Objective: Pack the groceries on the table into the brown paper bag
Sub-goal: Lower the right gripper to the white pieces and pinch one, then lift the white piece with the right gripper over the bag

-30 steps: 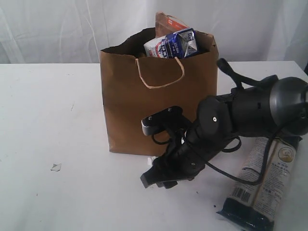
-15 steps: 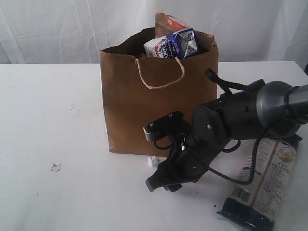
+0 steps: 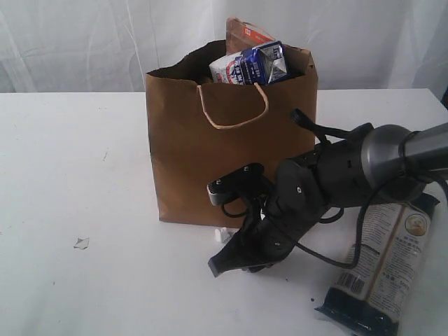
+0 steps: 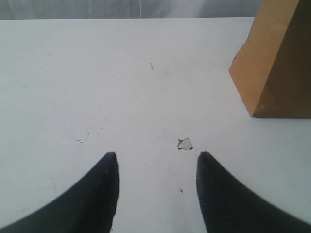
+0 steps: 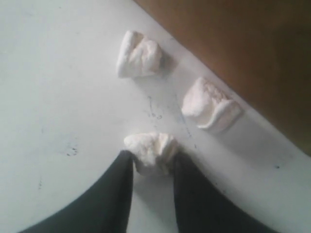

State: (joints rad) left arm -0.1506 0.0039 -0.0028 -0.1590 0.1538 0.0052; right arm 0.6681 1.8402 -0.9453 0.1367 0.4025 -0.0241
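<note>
The brown paper bag [image 3: 210, 154] stands upright mid-table, with a blue-white carton [image 3: 252, 64] and a brown pouch with an orange label [image 3: 241, 31] poking out of its top. A long, mostly cream noodle packet [image 3: 385, 266] lies on the table [image 3: 70, 175] at the front right. My right gripper [image 3: 224, 262] is low at the bag's front base. Its fingers [image 5: 151, 158] are shut on a small white scrap [image 5: 150, 150]. My left gripper [image 4: 155, 158] hovers open over bare table, holding nothing, with the bag's corner [image 4: 277, 63] off to one side.
Two more white scraps [image 5: 139, 54] [image 5: 210, 104] lie along the bag's bottom edge [image 5: 243, 48]. A small grey scrap [image 3: 82, 243] lies on the table at the front left, just ahead of the left fingertips [image 4: 184, 143]. A white curtain hangs behind.
My right arm has dropped lower and drawn in toward the bag's base, and its fingers have closed in on the white scrap. The bag and noodle packet have not moved.
</note>
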